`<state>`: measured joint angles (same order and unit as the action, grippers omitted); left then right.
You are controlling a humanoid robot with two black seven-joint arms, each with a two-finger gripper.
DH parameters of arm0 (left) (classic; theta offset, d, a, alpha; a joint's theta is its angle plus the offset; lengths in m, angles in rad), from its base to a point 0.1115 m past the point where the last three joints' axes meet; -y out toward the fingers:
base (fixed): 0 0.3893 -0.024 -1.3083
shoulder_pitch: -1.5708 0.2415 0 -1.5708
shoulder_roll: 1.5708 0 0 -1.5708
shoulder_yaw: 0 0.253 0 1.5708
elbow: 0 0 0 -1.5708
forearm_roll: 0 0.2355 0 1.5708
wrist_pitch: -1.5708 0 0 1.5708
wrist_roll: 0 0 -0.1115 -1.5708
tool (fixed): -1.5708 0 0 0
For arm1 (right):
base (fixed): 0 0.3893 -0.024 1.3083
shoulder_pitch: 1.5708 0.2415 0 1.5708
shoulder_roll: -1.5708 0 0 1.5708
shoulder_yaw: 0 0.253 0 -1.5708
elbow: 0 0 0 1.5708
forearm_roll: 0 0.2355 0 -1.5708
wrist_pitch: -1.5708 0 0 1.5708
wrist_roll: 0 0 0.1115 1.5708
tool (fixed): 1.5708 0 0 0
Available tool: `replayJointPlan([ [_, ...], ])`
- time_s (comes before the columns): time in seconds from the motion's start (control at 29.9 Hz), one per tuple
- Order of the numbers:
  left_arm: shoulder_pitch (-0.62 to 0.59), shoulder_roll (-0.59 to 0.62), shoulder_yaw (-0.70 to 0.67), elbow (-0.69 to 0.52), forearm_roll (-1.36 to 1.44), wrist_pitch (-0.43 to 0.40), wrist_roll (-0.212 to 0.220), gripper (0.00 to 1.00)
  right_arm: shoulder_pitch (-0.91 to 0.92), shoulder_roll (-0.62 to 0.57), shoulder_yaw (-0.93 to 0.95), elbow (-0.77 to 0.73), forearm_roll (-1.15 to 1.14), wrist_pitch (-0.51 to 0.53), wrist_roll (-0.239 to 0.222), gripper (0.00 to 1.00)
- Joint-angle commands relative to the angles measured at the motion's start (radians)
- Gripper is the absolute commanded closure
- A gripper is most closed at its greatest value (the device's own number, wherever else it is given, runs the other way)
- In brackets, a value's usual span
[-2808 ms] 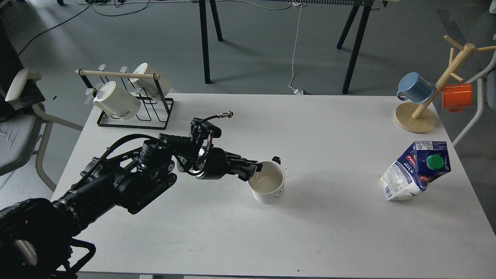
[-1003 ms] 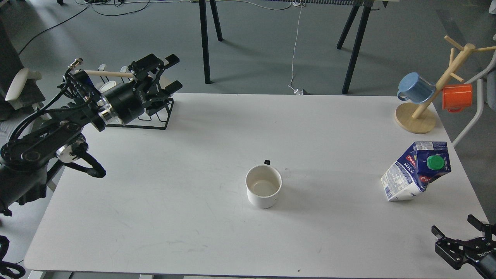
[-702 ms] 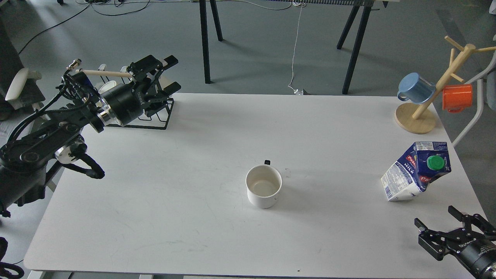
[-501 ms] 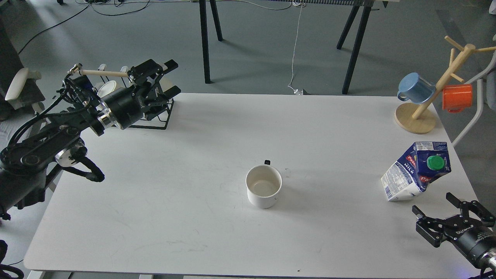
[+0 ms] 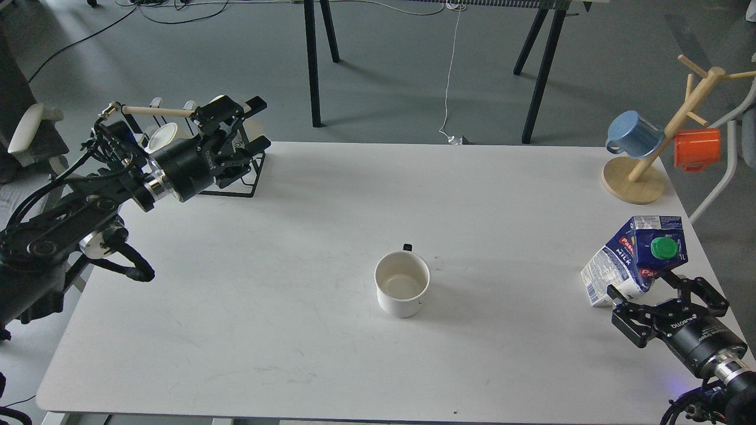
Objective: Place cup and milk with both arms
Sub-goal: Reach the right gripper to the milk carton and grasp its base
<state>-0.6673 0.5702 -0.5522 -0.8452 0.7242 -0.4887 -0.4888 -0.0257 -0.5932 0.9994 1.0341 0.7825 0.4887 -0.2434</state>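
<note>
A white table (image 5: 295, 330) stands on a grey floor (image 5: 384, 88), with black trestle legs (image 5: 313, 65) and loose cables (image 5: 450, 71) behind it and part of a chair (image 5: 26, 130) at the far left. At the table's back left corner is a black wire rack (image 5: 233, 180) holding cream mugs (image 5: 162, 137) under a wooden bar. At the back right corner is a wooden mug tree (image 5: 649, 162) with a blue mug (image 5: 633, 133) and an orange mug (image 5: 697, 147) hung on it.

The cup (image 5: 402, 284) stands upright near the middle of the table, mouth up and empty, its black handle turned away to the far side. Nothing touches it. The milk (image 5: 635, 257) stands leaning and dented near the right edge, green cap facing up.

The left hand (image 5: 248, 127) hangs in front of the wire rack, well apart from the cup, its fingers spread wide and holding nothing. The right hand (image 5: 664, 295) is at the near side of the milk, fingers spread wide at the carton's base. One finger overlaps the carton's lower corner; whether it touches cannot be told.
</note>
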Motion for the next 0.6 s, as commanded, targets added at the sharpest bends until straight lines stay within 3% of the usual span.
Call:
replayJointPlan([
  [0.0,0.008,0.0,0.0,0.003,0.0,0.0,0.0,0.12,0.015,0.029,0.011,-0.016,0.0,0.0,0.001,0.02],
  [0.3,0.018,-0.001,0.0,0.009,0.0,0.0,0.0,0.12,0.024,0.07,0.021,-0.017,0.0,0.0,0.016,0.08],
  [0.47,0.025,-0.001,0.0,0.009,0.0,0.0,0.0,0.11,0.021,0.084,0.025,-0.014,0.001,0.0,0.019,0.48],
  [0.57,0.028,-0.003,0.001,0.009,0.0,0.0,0.0,0.11,0.021,0.084,0.027,-0.008,0.001,0.0,0.019,0.55],
])
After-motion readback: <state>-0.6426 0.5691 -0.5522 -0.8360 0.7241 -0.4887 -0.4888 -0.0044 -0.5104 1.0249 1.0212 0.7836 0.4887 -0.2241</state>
